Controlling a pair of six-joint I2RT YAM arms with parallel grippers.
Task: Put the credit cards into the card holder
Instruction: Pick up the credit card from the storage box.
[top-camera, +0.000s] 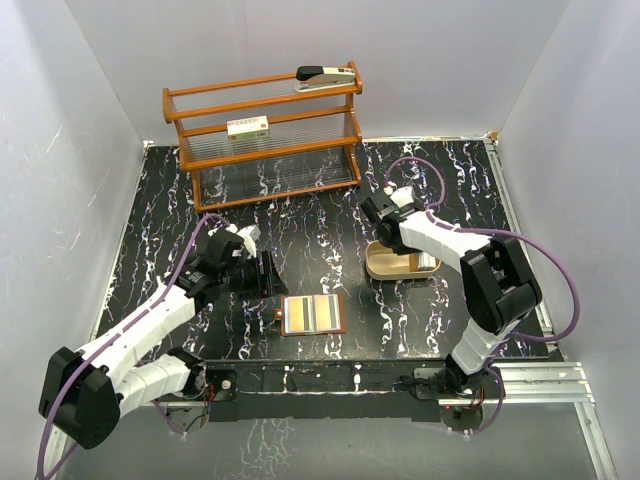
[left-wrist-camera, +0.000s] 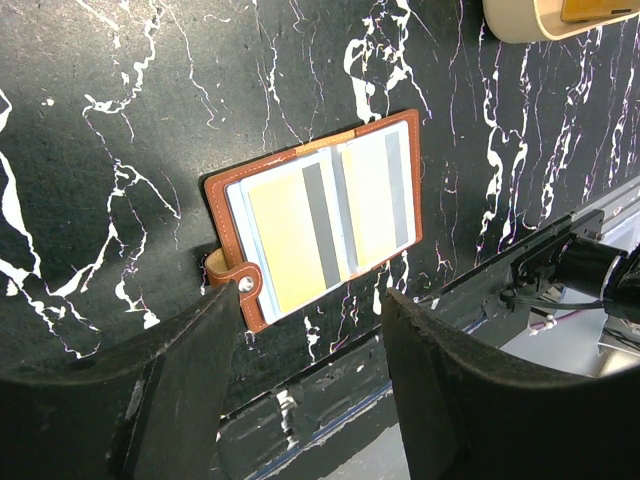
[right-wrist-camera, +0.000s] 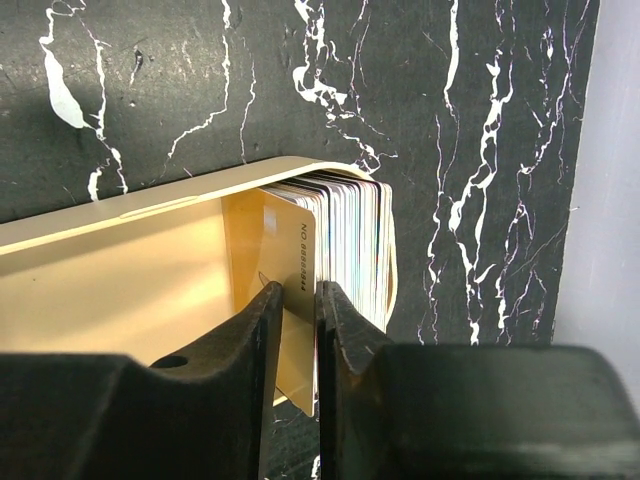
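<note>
The card holder (top-camera: 313, 314) lies spread open on the black marbled table, brown rim up, with two yellowish credit cards (left-wrist-camera: 285, 235) bearing grey stripes in its pockets. My left gripper (left-wrist-camera: 312, 293) hovers open just near of it, snap tab (left-wrist-camera: 245, 287) by its left finger, nothing between the fingers. My right gripper (right-wrist-camera: 298, 290) reaches into the tan tray (right-wrist-camera: 150, 205) and is slightly open around a gold credit card (right-wrist-camera: 298, 250) standing on edge. This card is the front one of a stack of several upright cards (right-wrist-camera: 350, 240) at the tray's right end.
A wooden shelf rack (top-camera: 265, 130) stands at the back, with a stapler (top-camera: 325, 77) on top and a white box with a green label (top-camera: 248, 128) on its middle shelf. White walls enclose the table on three sides. The tan tray (top-camera: 375, 268) sits right of centre.
</note>
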